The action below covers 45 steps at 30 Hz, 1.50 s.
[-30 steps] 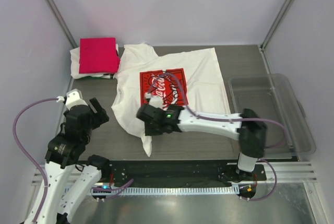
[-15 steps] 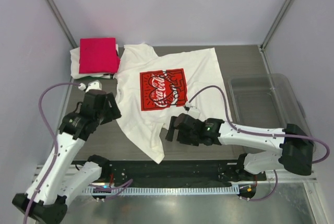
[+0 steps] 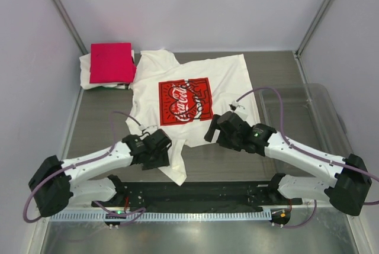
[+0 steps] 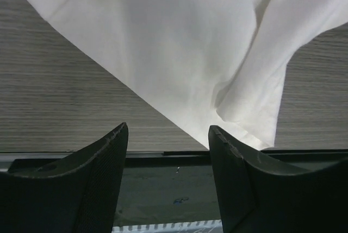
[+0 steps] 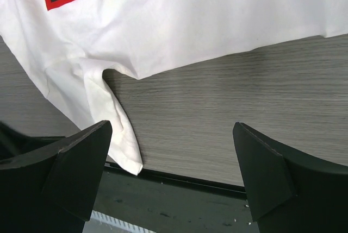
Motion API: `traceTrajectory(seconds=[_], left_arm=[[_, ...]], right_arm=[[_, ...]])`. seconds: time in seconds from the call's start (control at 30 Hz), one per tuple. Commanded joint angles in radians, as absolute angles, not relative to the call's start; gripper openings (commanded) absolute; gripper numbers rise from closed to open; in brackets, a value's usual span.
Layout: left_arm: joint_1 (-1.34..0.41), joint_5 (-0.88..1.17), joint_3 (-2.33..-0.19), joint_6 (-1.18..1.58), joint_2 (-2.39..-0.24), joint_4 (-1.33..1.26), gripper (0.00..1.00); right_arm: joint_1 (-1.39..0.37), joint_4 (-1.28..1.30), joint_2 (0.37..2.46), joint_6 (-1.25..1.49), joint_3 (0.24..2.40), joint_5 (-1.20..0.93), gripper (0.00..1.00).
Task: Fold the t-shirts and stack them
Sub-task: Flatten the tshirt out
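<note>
A white t-shirt (image 3: 228, 82) with a red Coca-Cola print (image 3: 185, 100) lies spread face up mid-table. Its near-left corner (image 3: 176, 170) is bunched and reaches the table's front edge. A folded crimson t-shirt (image 3: 111, 63) rests on another white t-shirt (image 3: 89, 80) at the back left. My left gripper (image 3: 162, 147) hovers low at that bunched corner, open, with cloth (image 4: 185, 54) ahead of its fingers and nothing between them (image 4: 168, 130). My right gripper (image 3: 212, 129) is over the shirt's near hem, wide open and empty (image 5: 173, 127); the hem (image 5: 228, 21) lies beyond it.
A clear plastic tub (image 3: 296, 90) stands at the right of the table. A black rail (image 3: 207, 190) runs along the front edge, close to the shirt's hanging corner (image 5: 128, 154). Grey walls close in the left, back and right.
The right gripper opened, let go of the shirt's near-left part and drew back to the right. The left arm swung down and right to the shirt's near-left corner, its jaws narrowing a little.
</note>
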<state>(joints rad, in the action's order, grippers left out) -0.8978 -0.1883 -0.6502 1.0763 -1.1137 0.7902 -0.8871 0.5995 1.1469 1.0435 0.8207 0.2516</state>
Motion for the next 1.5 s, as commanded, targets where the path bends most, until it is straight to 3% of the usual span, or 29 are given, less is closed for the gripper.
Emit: traceTrajectory(seconds=[0.0,0.2,0.3,0.33,0.4,0.73,0.8,0.83,0.9,1.07,1.27,1.33,1.47], left_arm=[[-0.955,-0.193,-0.632,1.207,-1.198,0.629,0.61],[-0.986,-0.242,-0.631,1.246,-1.331,0.614,0.52],[-0.985,-0.255,-0.608,1.264,-1.387,0.591,0.31],[-0.986,-0.261,-0.604,1.267,-1.397,0.592,0.11],[-0.986,-0.288,-0.597,1.290,-1.385,0.629,0.00],[-0.904,-0.603,-0.693,1.495,-0.979,1.210,0.02],[-0.876,-0.594,-0.675,1.491,-0.881,1.212,0.24],[-0.873,-0.560,-0.648,1.483,-0.850,1.198,0.57],[-0.873,-0.522,-0.624,1.473,-0.789,1.160,0.79],[-0.874,-0.401,-0.545,1.496,-0.776,1.112,0.77],[-0.908,-0.338,-0.476,1.546,-0.825,1.071,0.62],[-0.919,-0.305,-0.431,1.569,-0.810,1.025,0.51],[-0.940,-0.264,-0.368,1.592,-0.790,0.945,0.48]], right_arm=[[-0.874,0.627,1.076,1.009,0.796,0.275,1.00],[-0.854,0.635,1.032,1.002,0.742,0.259,1.00],[-0.844,0.646,1.017,0.996,0.735,0.262,1.00],[-0.839,0.647,1.009,0.993,0.733,0.262,1.00],[-0.835,0.655,1.002,0.989,0.729,0.259,1.00],[-0.818,0.667,1.000,0.986,0.712,0.256,1.00],[-0.818,0.666,1.006,0.989,0.713,0.252,1.00],[-0.818,0.666,1.008,0.991,0.712,0.250,1.00],[-0.818,0.664,1.005,0.988,0.710,0.253,1.00],[-0.818,0.663,1.009,0.986,0.704,0.261,1.00],[-0.813,0.664,1.000,0.980,0.698,0.278,1.00],[-0.807,0.666,0.994,0.979,0.693,0.278,1.00],[-0.779,0.670,0.982,0.960,0.683,0.276,1.00]])
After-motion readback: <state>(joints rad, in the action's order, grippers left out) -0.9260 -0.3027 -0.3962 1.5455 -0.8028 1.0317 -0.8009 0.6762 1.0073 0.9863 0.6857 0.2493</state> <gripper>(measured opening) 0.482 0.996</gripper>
